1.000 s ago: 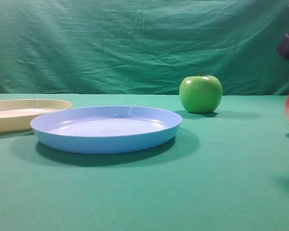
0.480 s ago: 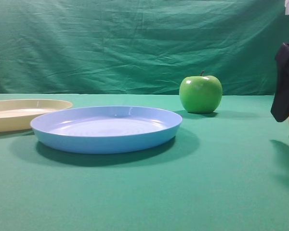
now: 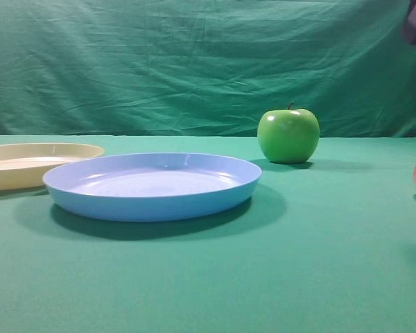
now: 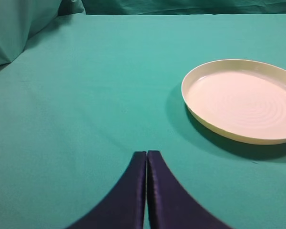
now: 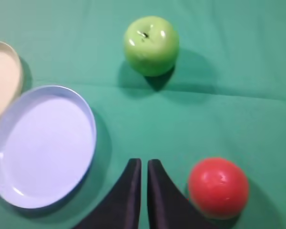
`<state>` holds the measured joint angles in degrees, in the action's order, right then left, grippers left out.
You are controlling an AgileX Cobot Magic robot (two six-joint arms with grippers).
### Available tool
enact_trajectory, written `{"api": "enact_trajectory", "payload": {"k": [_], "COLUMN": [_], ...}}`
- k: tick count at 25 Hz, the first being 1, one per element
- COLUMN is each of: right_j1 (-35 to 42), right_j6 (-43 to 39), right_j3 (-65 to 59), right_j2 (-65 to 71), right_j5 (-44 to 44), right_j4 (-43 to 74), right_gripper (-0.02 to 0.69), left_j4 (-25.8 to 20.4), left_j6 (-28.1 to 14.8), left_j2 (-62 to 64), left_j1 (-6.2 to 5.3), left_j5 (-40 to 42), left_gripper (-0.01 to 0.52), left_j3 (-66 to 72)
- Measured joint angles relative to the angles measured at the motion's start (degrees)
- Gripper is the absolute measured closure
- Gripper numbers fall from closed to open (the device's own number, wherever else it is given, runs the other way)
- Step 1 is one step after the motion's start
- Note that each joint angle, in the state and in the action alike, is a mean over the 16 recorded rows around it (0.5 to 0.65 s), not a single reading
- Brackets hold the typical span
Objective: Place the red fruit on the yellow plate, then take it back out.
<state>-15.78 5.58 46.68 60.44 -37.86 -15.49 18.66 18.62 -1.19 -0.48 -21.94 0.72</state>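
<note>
The right gripper (image 5: pixel 144 191) is hanging above the cloth with its two dark fingers nearly touching and nothing between them, at the bottom centre of its wrist view; the red fruit (image 5: pixel 218 187) is sitting free on the green tablecloth (image 5: pixel 219 109) just to the lower right of those fingers, so by my reading the fruit is resting outside the plate and unheld. The left gripper (image 4: pixel 147 191) is likewise pressed closed on nothing at the bottom of its own view, with the yellow plate (image 4: pixel 190 102) lying bare at the right, well apart. In the high view the fruit is cut by the right edge, the green apple (image 3: pixel 288 135) is standing behind, and the light blue plate (image 3: pixel 152 201) is lying between fruit and yellow plate, so any carry leftward is needing height over its rim.
</note>
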Motion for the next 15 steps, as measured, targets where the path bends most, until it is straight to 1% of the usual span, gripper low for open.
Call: {"api": "enact_trajectory", "payload": {"k": [3, 6, 15], "right_j1": [0.0, 0.0, 0.03], "right_j6": [0.0, 0.0, 0.0], "right_j3": [0.36, 0.4, 0.4], "right_j2": [-4.82, -9.8, -23.29], "right_j5": [-2.15, -4.05, -10.98], "right_j4": [-2.38, -4.05, -2.13], "right_gripper": [0.623, 0.657, 0.665], "left_j4": [0.0, 0.0, 0.0], "left_j6": [0.0, 0.0, 0.0], "left_j2": [0.0, 0.0, 0.0], "left_j1": [0.0, 0.0, 0.0], "left_j5": [0.0, 0.0, 0.0], "left_gripper": [0.514, 0.514, 0.514], "left_j3": [0.0, 0.0, 0.0]}}
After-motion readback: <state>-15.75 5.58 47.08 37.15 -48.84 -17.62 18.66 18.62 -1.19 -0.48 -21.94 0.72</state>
